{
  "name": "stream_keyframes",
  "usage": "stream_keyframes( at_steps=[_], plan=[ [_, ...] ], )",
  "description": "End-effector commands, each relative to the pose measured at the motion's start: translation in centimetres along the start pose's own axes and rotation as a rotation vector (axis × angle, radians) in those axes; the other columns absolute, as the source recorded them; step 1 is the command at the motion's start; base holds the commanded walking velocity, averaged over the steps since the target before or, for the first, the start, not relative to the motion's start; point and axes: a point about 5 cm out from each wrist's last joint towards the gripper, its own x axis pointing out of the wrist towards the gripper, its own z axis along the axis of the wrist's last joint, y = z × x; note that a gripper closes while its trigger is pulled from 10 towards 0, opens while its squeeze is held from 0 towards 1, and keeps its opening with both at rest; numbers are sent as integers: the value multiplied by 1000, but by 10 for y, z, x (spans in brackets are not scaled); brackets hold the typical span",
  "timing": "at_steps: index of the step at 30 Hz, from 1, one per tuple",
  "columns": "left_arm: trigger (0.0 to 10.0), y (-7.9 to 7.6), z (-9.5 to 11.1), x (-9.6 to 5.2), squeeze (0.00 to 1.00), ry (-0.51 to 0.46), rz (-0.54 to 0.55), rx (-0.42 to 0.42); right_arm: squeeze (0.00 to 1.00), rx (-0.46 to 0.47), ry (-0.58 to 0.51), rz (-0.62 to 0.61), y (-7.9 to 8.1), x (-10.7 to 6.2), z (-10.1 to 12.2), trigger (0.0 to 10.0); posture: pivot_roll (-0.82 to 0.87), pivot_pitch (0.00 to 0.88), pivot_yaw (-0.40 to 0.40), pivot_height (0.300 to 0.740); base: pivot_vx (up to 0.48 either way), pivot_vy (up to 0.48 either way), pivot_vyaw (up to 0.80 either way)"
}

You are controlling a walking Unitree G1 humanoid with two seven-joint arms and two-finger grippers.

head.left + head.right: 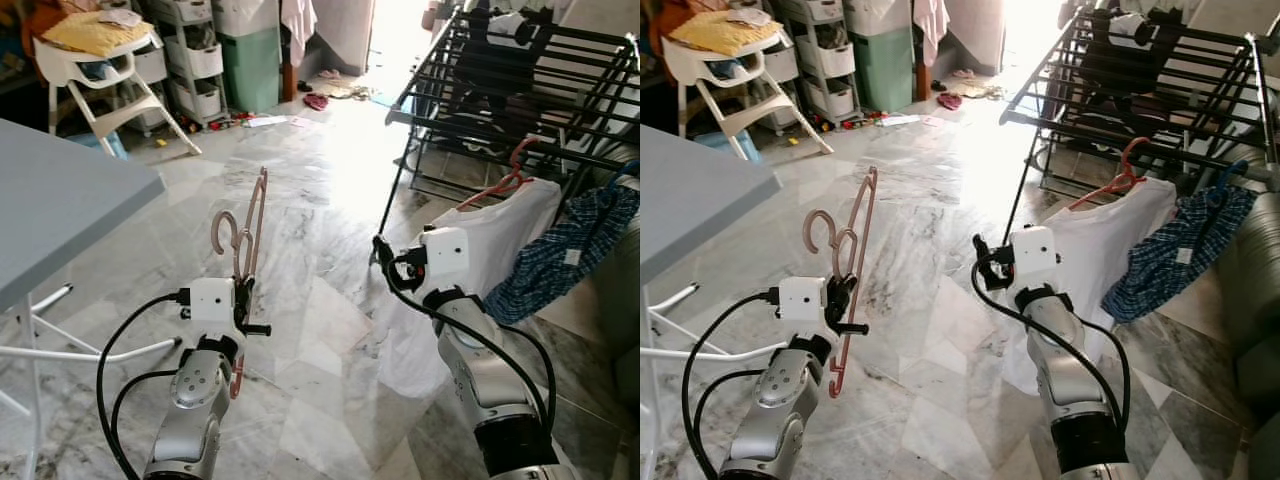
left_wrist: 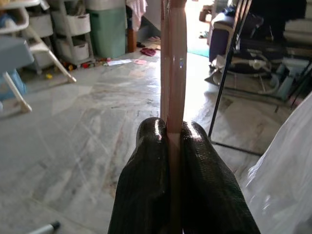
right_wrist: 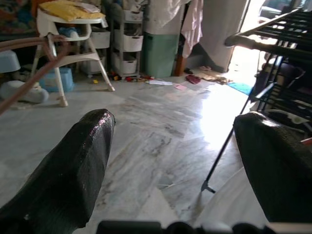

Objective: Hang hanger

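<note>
In left gripper [image 1: 244, 290] (clamped): hanger [image 1: 250, 236].

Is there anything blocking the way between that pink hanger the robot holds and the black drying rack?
Nothing visible on the open marble floor between them. The left gripper grips the pink hanger; the drying rack stands ahead to the right, its near rail carrying a white shirt.

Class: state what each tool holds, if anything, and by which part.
Left tool grips the pink hanger by its bar below the hook; right tool is open, holding nothing.

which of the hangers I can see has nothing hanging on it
The pale pink hanger clamped in the left gripper is bare. The orange-red hanger carries a white shirt; the blue one carries checked cloth.
</note>
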Motion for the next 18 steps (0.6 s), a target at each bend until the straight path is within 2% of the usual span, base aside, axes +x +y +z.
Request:
stream_keyframes(
  at_steps=[1, 4, 8, 11, 13, 14, 17, 18],
  plan=[
    [10000, -1, 8, 9, 0, -9, -42, 37, 0, -3, -3, -9, -1, -3, -2, 10000, -55, 0, -9, 740, 0, 0, 0],
    [10000, 3, 15, 18, 0, -9, -66, 80, 0, 2, 2, -33, -3, -9, -6, 10000, -74, 0, 24, 740, 0, 0, 0],
    [10000, 5, 17, 23, 0, -4, -80, 107, 0, 0, 5, -43, -6, -12, -8, 10000, -83, 0, 41, 740, 0, 0, 0],
    [10000, 17, 16, 31, 0, 53, -53, 257, 0, -33, 15, -28, -13, -17, -12, 10000, -98, 0, 77, 740, 0, 0, 0],
    [10000, 23, 16, 35, 0, 81, -51, 225, 0, -82, 17, -14, -20, -21, -13, 10000, -112, 0, 91, 740, 0, 0, 0],
    [10000, 24, 18, 38, 0, 83, -75, 221, 0, -106, 27, -28, -30, -24, -13, 10000, -119, 0, 95, 740, 0, 0, 0],
    [10000, 23, 17, 38, 0, 92, -113, 238, 0, -113, 36, -37, -40, -27, -13, 10000, -126, 0, 94, 740, 0, 0, 0],
    [10000, 19, 12, 37, 0, 125, -176, 261, 0, -140, 35, 6, -41, -27, -10, 10000, -128, 0, 93, 740, 0, 0, 0]
  ],
)
